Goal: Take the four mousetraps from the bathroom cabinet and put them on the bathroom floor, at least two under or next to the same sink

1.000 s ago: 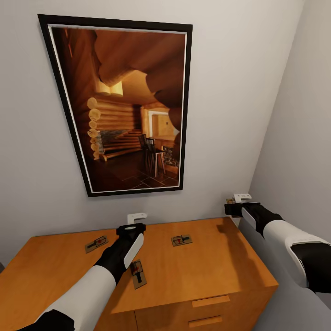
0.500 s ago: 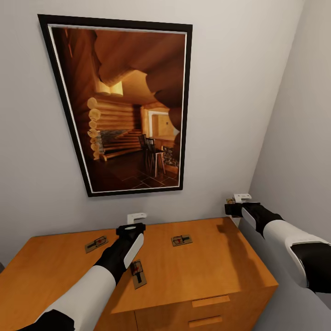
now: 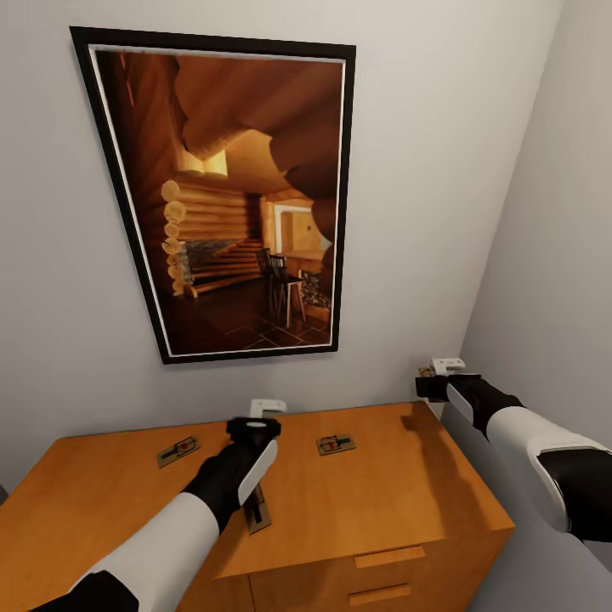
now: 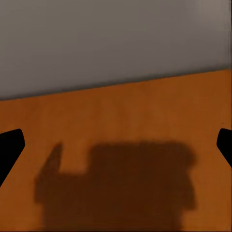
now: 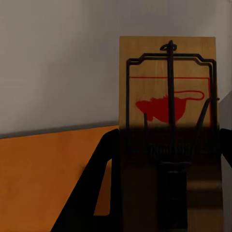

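Since half a second ago, the left gripper point(image 3: 268, 408) has shifted a little right and down in view, while the right arm and the head view are unchanged. Its black wrist and white forearm reach up from the lower left, over the top of the cabinet point(image 3: 382, 493). In the left wrist view its dark fingertips point(image 4: 9, 147) sit at opposite edges, spread wide with nothing between them, above bare orange wood carrying the gripper's shadow.

Out past the cabinet's far right corner, the right arm stretches forward along the right wall, and the right gripper point(image 3: 435, 371) is clamped on the held mousetrap point(image 5: 166, 116). That tan board stands upright between the fingers in the right wrist view, showing its black wire and red mouse print.

Three more mousetraps lie flat on the cabinet top: the left mousetrap point(image 3: 178, 450) toward the far left, the right mousetrap point(image 3: 336, 444) right of the left gripper, and the near mousetrap point(image 3: 256, 512) close to the front edge, partly covered by the left wrist. Two wooden bar handles point(image 3: 389, 557) show on the cabinet front.

Grey walls meet in a corner on the right, and a black-framed picture point(image 3: 225, 195) of a log-cabin interior hangs on the far wall above the cabinet.
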### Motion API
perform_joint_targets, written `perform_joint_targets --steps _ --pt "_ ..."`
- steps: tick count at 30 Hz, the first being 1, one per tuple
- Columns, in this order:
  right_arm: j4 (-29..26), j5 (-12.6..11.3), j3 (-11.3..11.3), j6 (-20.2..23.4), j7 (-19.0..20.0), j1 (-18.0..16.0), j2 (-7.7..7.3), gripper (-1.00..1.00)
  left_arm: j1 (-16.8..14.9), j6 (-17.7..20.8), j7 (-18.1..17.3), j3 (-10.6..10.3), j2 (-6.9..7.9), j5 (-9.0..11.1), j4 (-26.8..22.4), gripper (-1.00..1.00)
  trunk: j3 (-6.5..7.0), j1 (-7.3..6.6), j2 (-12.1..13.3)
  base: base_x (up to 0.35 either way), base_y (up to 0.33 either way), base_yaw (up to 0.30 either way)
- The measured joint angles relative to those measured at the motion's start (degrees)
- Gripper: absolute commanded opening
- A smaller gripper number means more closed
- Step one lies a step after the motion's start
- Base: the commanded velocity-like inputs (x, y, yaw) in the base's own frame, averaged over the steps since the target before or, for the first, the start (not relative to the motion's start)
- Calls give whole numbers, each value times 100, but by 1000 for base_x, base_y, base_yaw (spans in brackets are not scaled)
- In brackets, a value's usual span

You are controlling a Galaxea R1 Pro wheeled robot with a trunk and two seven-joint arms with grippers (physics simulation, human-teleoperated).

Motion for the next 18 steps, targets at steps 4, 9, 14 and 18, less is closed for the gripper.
perform_joint_targets --steps 4,9,14,18 --pt "0 6 3 0 0 0 0 -100 -6 380 -159 -140 0 -8 -20 100 0 0 0 0 0 0" --pt "0 8 7 0 -5 0 0 -100 -16 650 -682 -201 0 -34 -32 100 0 0 0 0 0 0" --pt "0 14 8 0 -7 0 0 -100 -19 833 -1273 -357 0 -319 -33 100 0 0 0 0 0 0" --pt "0 17 9 0 -9 0 0 -100 -19 879 -1601 -605 0 -745 -15 100 0 0 0 0 0 0"
